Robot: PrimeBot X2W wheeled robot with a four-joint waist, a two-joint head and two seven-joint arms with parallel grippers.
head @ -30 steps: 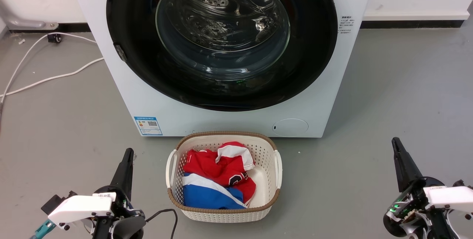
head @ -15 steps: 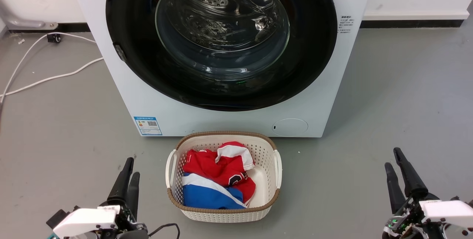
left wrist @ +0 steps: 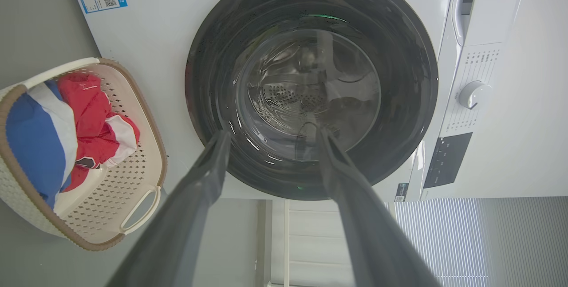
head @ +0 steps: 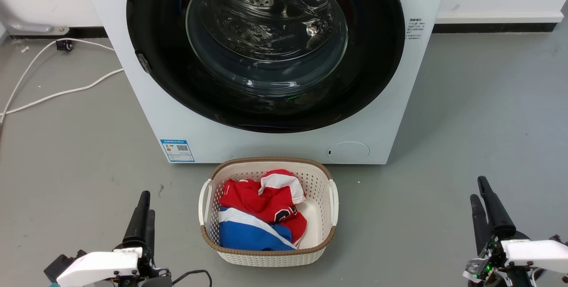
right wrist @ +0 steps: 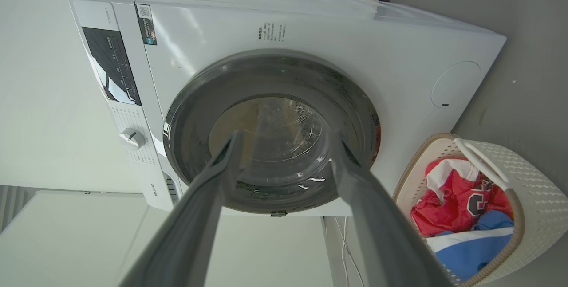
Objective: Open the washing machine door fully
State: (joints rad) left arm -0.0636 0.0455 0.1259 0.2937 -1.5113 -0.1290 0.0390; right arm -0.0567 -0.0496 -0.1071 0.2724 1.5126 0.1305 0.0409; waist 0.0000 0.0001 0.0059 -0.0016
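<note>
**Grey floor (head: 466, 123) workstation: opening not yet begun**

Bare grey flooring runs up to a white wall, with a white cable (head: 57, 94) lying at the robot's left.

1. End effectors. The left gripper (head: 147, 204) hovers low over the floor, to the left of the laundry basket (head: 270, 161). The left wrist view shows its two fingers spread, with nothing between them. The right gripper (head: 478, 188) hovers at the far right, also spread and empty. Both point toward the washing machine (head: 284, 145) and stand well apart from it.

2. Near field. The basket sits on the floor just in front of the machine, between the two grippers. It holds red, white and blue clothing (head: 262, 207).

3. Task object. The washing machine door (head: 381, 56) lies flush in the machine's front panel. A small grey catch (head: 143, 63) shows on its rim, on the robot's left. A blue label (head: 177, 150) and a round service flap (head: 349, 151) sit below the door.

4. Progress. The door appears fully closed and untouched, so no part of the task is complete. Judged remaining: approach the rim, release the door, and swing it to full travel. The basket may obstruct a low approach.
</note>
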